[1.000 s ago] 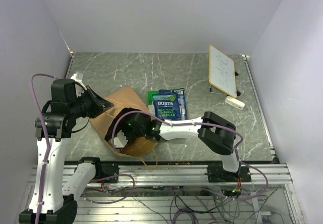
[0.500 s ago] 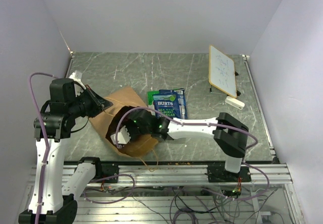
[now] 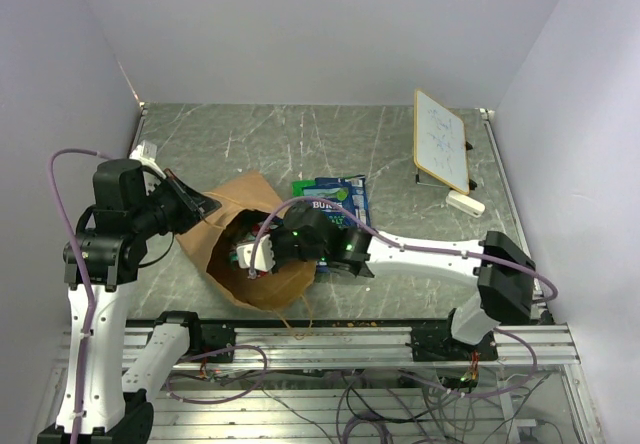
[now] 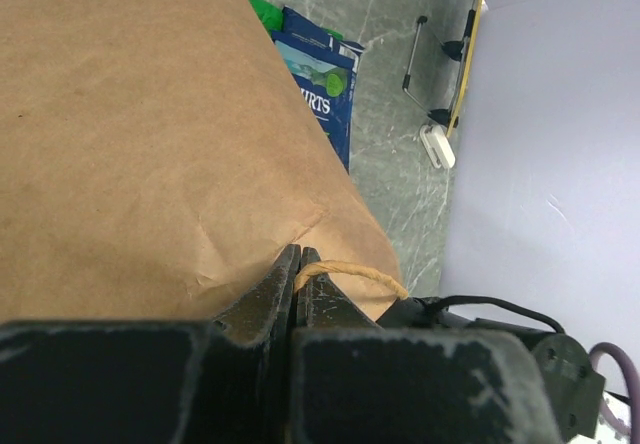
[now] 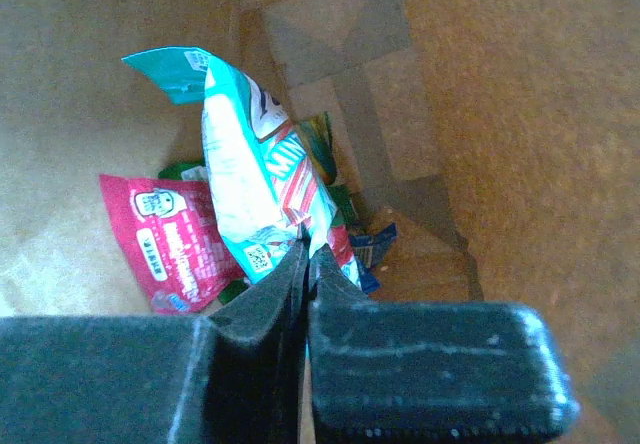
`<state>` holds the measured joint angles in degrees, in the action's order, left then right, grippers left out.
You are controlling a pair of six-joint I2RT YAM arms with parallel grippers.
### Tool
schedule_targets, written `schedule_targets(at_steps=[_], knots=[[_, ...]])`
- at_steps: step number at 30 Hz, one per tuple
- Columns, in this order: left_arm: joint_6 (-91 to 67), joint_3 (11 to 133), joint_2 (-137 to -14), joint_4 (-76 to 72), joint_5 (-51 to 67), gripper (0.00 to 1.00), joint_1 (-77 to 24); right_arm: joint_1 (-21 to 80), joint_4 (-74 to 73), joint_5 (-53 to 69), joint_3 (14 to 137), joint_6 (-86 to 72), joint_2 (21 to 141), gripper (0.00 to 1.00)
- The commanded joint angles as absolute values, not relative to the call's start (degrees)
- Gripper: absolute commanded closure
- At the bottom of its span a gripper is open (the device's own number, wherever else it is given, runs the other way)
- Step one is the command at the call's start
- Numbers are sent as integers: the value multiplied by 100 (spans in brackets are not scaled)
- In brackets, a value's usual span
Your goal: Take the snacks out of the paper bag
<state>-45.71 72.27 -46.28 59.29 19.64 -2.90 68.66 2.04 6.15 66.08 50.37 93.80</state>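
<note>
The brown paper bag point(image 3: 243, 249) lies on its side at the table's left, mouth toward the right arm. My left gripper point(image 3: 200, 205) is shut on the bag's upper edge by its looped handle point(image 4: 352, 274). My right gripper point(image 3: 258, 256) is at the bag's mouth, shut on a teal packet point(image 5: 255, 179). Inside the bag point(image 5: 480, 114) lie a red packet point(image 5: 165, 239) and more packets behind it. A blue Burts packet point(image 3: 342, 204) lies on the table behind the right arm, with a green packet's edge point(image 3: 302, 188) under it; both show in the left wrist view point(image 4: 315, 94).
A white framed board point(image 3: 441, 139) stands at the back right with a small white block point(image 3: 464, 202) beside it. The right arm stretches across the table's front from its base at the right. Grey walls close the table on three sides.
The right arm has stretched out and swung its elbow to the right. Its gripper drew back from deep in the bag to the mouth with the teal packet. The left gripper kept its hold.
</note>
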Motion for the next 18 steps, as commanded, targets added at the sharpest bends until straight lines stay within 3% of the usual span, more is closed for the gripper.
schedule_targets(at_steps=[1, 18], knots=[[-4532, 7290, -4634, 5739, 1807, 93, -307, 6847, 274, 721, 6445, 4706, 8800, 100], [-4740, 6984, -4442, 5598, 1602, 93, -302, 6845, 306, 1793, 6428, 4591, 6861, 100]])
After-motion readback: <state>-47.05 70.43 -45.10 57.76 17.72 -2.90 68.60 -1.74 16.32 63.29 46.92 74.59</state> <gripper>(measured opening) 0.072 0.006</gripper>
